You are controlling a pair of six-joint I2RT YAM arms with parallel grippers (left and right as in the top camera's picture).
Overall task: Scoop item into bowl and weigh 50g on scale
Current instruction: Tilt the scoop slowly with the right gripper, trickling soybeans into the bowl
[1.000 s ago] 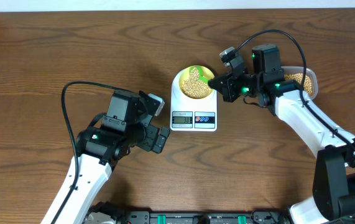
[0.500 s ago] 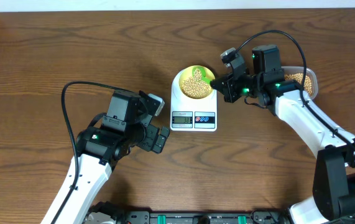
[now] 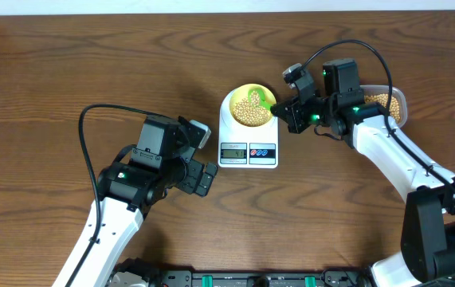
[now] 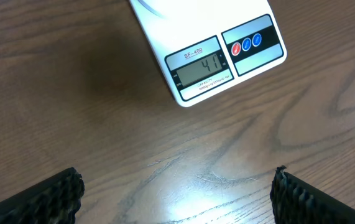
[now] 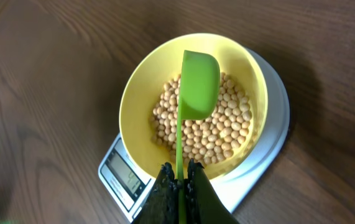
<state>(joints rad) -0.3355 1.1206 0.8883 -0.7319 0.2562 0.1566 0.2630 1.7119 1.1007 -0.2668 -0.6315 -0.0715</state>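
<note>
Now, right pincer [image 5: 178, 180] gripping scoop [image 5: 199, 84], over bowl [image 5: 137, 99]

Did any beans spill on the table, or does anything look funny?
Nothing stands out. The beans all lie inside the yellow bowl or the white dish by the right arm, the bowl sits on the scale, and no stray beans show on the table around it. The green scoop hangs over the bowl, pinched in the right fingers.

The beans [image 5: 208, 134] are tan, the bowl [image 5: 137, 99] yellow, scoop [image 5: 200, 78] green, scale [image 4: 189, 25] white.
</note>
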